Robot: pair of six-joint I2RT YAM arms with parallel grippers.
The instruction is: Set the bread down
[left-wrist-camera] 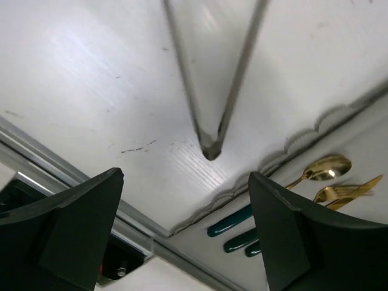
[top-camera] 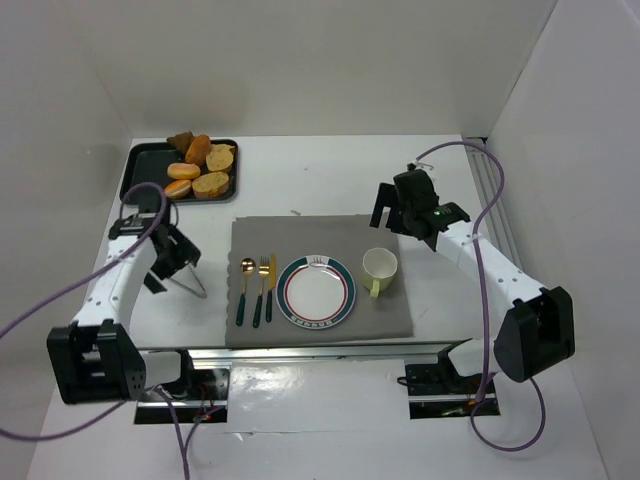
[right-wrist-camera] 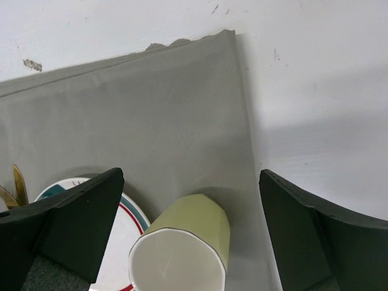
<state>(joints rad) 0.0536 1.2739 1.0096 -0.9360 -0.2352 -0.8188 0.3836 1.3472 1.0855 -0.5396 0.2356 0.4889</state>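
- The bread lies with buns and a dark pastry on the black tray at the far left of the counter. It is well apart from the striped plate on the grey placemat.
- The left gripper hangs close above the metal tongs, jaws released and holding nothing. The tongs' hinged end points toward the placemat edge, and the two arms spread away from it.
- The right gripper hovers above the pale green cup, jaws likewise spread and empty.
- The step in hand looks to be taking up the tongs. I would lower the left jaws across both arms, partway up from the hinge, so that closing squeezes the tips together.
- Grip squarely, since a skewed hold could let the smooth metal twist or slip.
- Then bring the tips to a flat slice, not a bun, and set it on the plate clear of the cutlery.
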